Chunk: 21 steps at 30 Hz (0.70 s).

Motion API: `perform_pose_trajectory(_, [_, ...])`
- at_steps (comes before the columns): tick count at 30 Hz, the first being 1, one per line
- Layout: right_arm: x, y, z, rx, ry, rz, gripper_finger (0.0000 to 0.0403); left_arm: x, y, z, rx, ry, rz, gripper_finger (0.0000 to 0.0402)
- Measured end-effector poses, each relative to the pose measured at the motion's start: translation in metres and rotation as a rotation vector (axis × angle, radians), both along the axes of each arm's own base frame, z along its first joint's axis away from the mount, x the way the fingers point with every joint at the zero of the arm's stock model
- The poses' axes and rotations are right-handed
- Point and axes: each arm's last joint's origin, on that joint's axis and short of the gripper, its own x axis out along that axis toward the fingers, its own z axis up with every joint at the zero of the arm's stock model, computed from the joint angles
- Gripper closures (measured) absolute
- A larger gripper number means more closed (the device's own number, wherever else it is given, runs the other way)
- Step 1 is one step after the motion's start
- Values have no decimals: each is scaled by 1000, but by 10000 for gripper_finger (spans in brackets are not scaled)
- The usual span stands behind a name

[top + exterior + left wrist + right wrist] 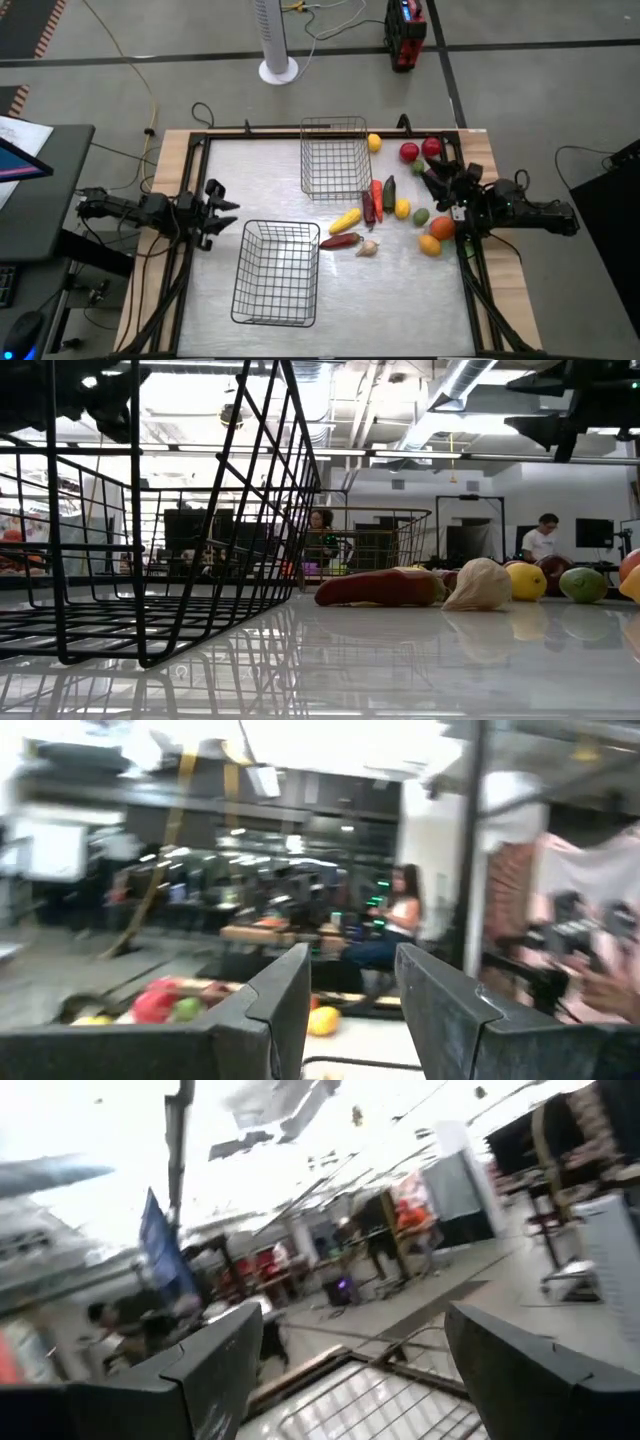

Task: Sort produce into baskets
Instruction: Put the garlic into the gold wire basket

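Produce (400,208) lay crowded just beside the right gripper (437,180), fingers apart and empty; a careless descent risked scattering neighbouring pieces.

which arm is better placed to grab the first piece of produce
Probably the right: the right gripper, fingers open, hovers beside the round orange fruit and red apples. The left gripper waits by the table's opposite edge, far from any produce.
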Motion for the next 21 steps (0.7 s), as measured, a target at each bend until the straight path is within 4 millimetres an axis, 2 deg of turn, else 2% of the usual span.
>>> perform_pose_trajectory(6, [3,0,-2,-2,33,-9,62,1,5,-6,-164,54,154,264])
perform_pose_trajectory(12, [10,-5,-3,4,56,-46,63,5,7,-8,-231,102,214,264])
perform_pose_trajectory(21, [50,-15,-15,78,253,61,77,26,4,22,-198,200,254,264])
